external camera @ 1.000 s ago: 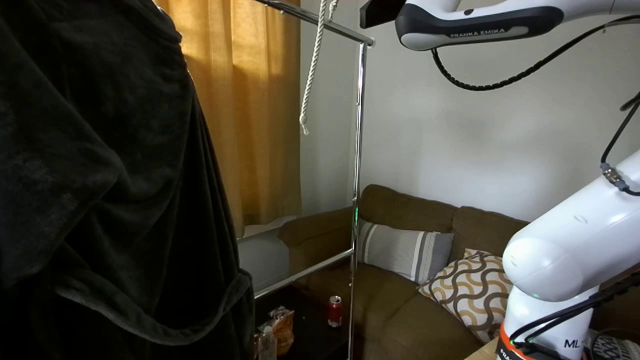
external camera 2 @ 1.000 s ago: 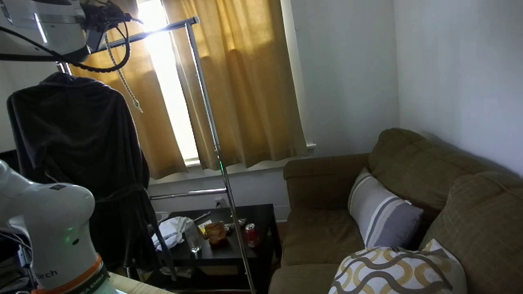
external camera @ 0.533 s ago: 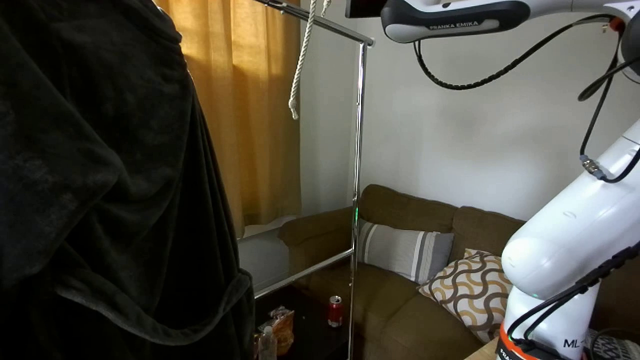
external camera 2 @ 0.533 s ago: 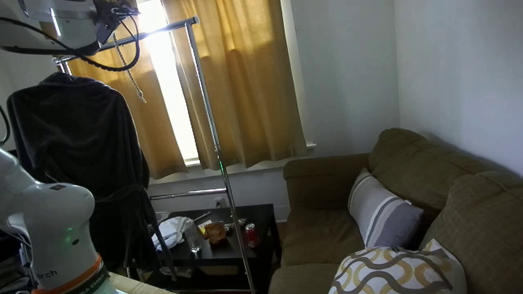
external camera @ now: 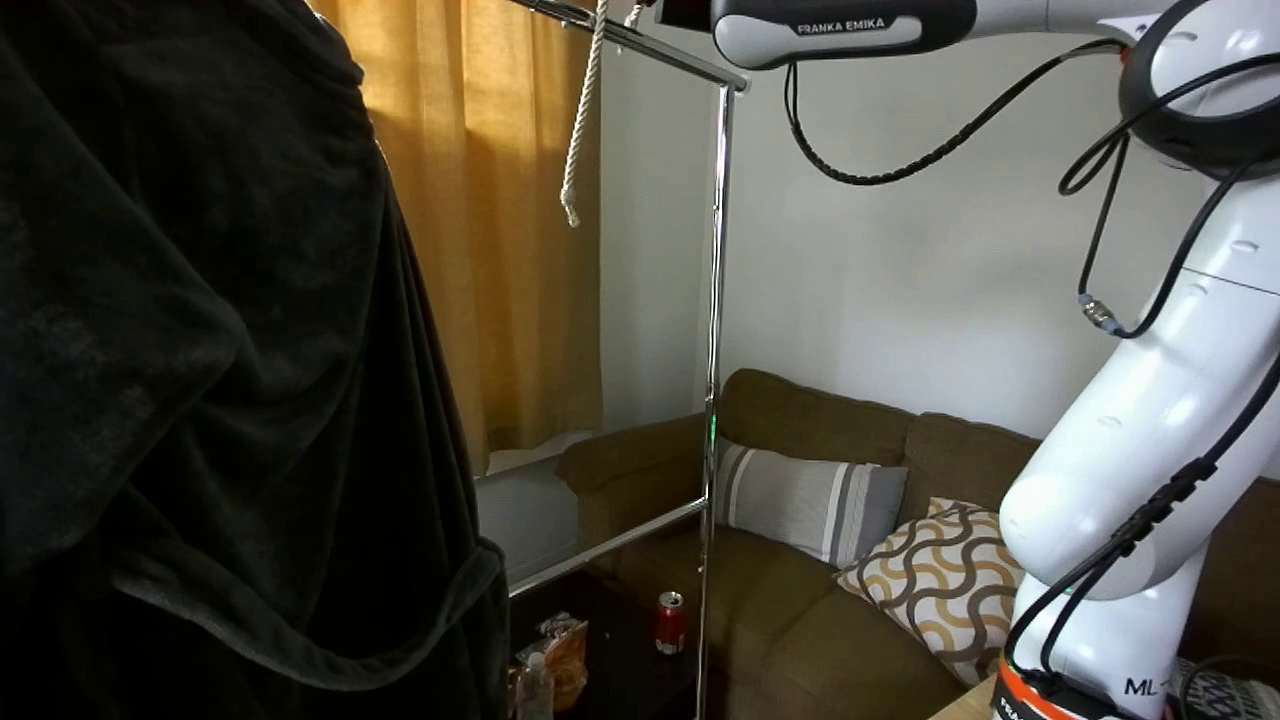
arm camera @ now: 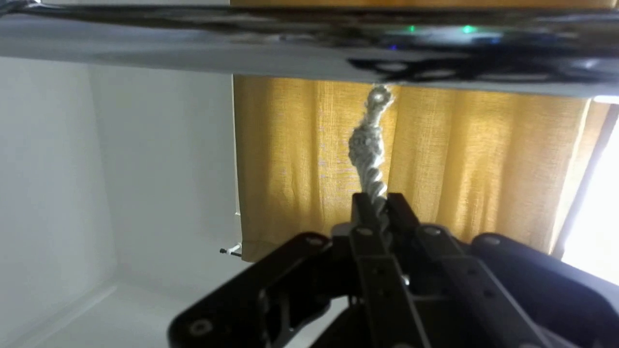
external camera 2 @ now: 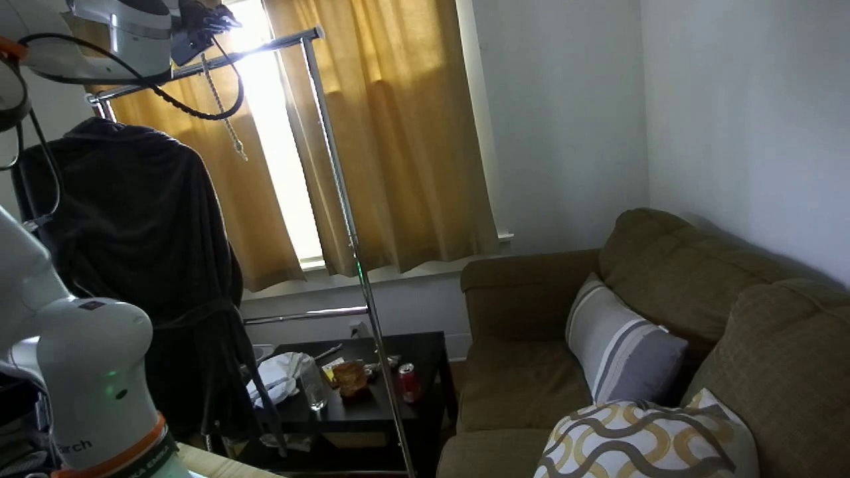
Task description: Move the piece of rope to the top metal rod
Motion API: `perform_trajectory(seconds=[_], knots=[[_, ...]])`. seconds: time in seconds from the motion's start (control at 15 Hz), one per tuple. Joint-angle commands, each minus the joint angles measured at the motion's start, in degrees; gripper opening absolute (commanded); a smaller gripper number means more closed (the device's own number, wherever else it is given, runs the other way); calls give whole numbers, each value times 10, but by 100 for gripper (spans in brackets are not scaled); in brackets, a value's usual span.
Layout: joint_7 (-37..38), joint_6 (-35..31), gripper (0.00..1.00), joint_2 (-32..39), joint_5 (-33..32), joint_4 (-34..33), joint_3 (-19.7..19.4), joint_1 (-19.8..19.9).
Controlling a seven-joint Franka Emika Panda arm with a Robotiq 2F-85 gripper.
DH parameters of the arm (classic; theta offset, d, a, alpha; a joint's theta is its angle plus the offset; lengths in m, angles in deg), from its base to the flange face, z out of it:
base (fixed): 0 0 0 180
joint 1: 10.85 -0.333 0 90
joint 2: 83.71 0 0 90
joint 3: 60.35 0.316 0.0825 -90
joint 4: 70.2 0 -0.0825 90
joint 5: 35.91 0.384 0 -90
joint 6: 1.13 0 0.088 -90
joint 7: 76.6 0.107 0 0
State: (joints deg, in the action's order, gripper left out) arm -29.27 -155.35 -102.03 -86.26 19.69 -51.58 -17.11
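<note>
In the wrist view, the two black fingers [arm camera: 361, 212] of the gripper [arm camera: 378, 202] stand nearly together, and the rope [arm camera: 366, 150] is pinched between them. A knotted, frayed end of this rope points from the fingers toward the top metal rod [arm camera: 169, 46], and its tip shows at the edge of the rod; whether it touches, I cannot tell. Only this view shows the grip clearly. The exterior views give instead the long part of the rope, which hangs down well below the rod. In an exterior view, the rope [external camera: 583, 110] crosses in front of the rod, and a short piece of it appears just beside, near the upper border; if it lies over the rod, I cannot tell. In an exterior view, the robot arm [external camera 2: 139, 33] and its cable [external camera 2: 211, 117] cover a part of the rod, while a bright window [external camera 2: 279, 166] is visible behind it and a dark robe [external camera 2: 133, 219] hangs below. In both exterior views, a red can [external camera 2: 410, 383] stands on the black table [external camera 2: 426, 350], well below the rod
</note>
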Motion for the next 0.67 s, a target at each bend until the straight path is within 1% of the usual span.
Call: perform_trajectory(seconds=[0.0, 0.33, 0.6], knots=[[-43, 52, 3, 49, 59, -77, 29, 22], [-72, 136, 3, 94, 86, -140, 41, 26], [-94, 177, 3, 122, 109, -167, 35, 12]])
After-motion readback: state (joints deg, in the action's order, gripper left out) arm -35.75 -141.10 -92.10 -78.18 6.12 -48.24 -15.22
